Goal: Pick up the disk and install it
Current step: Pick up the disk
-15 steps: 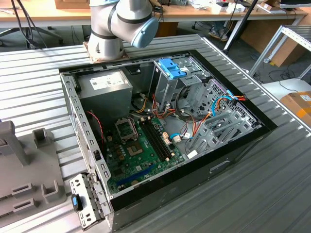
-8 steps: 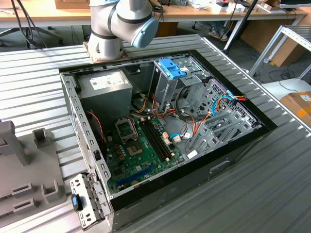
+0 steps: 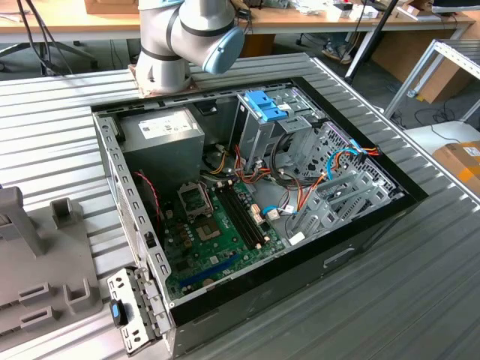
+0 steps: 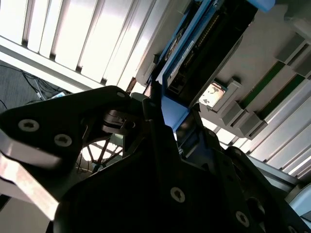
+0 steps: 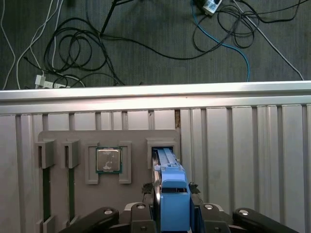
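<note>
The disk [image 5: 173, 204], black with bright blue rails and a blue end tab, stands on edge between my fingers in the first wrist view. Its far end reaches a slot in the grey holder [image 5: 131, 138] on the ribbed table. I cannot tell whether that end still rests in the slot. My gripper [image 5: 170, 188] is shut on the disk, with one finger on each broad face. In the second wrist view the disk [image 4: 204, 43] rises out of the gripper [image 4: 167, 121], showing its black body and connector edge.
The grey holder also carries a processor chip [image 5: 108, 160] and green memory sticks [image 5: 45, 179]. In the exterior view the open computer case [image 3: 390, 225] lies on the table, with a silver cage topped by a blue clip [image 3: 264, 105]. The arm's base [image 3: 180, 37] stands behind it. Cables lie on the floor beyond the table edge [image 5: 155, 90].
</note>
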`<action>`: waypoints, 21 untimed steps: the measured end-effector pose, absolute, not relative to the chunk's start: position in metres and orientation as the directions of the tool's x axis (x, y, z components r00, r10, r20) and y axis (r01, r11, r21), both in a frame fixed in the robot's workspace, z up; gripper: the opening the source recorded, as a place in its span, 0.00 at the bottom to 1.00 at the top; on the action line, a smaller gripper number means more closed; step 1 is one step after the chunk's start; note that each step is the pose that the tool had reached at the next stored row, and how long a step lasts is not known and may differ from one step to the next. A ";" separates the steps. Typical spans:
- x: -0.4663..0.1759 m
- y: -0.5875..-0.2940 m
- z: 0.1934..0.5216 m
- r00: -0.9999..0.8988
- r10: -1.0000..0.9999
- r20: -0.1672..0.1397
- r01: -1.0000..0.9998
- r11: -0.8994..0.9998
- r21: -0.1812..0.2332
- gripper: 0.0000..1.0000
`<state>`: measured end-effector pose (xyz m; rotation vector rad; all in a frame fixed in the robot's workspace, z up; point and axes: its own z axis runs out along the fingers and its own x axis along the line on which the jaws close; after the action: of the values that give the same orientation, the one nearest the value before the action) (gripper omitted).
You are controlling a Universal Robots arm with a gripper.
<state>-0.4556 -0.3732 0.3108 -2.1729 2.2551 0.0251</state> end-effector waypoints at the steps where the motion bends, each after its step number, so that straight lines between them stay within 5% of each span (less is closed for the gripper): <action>1: -0.456 -0.373 0.311 -0.037 -0.999 -0.018 -0.999 0.037 0.005 0.37; 21: -0.456 -0.378 0.310 -0.037 -0.998 -0.052 -0.999 0.037 0.006 0.37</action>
<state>-0.4556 -0.3782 0.3104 -2.1564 2.2381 0.0623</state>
